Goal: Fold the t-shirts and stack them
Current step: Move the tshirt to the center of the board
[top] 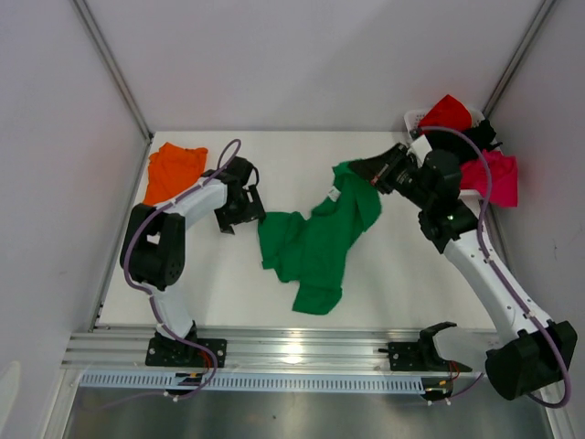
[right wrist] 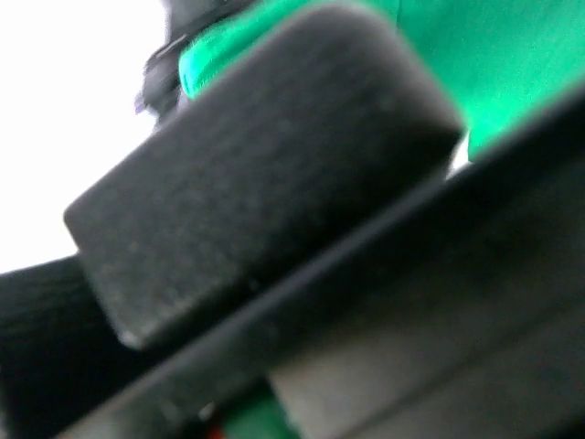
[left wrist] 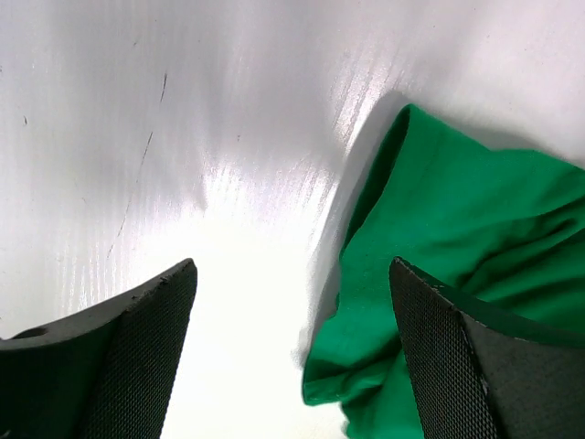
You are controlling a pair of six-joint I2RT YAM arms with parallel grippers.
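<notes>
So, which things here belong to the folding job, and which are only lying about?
Job: green t-shirt, pinched by right gripper; orange t-shirt; red t-shirt; black t-shirt; magenta t-shirt.
Lying about: white basket; metal rail.

A robotics lab test cell: a flat white table (top: 302, 155) boxed in by plain white panel walls (top: 320, 55) with slanting grey metal corner posts (top: 110, 64). Along the near edge runs a ribbed aluminium rail (top: 302, 346), onto which a white-and-black left robot arm (top: 196, 206) and a matching right robot arm (top: 484, 265) are bolted, lilac cables (top: 137, 247) looped along them
</notes>
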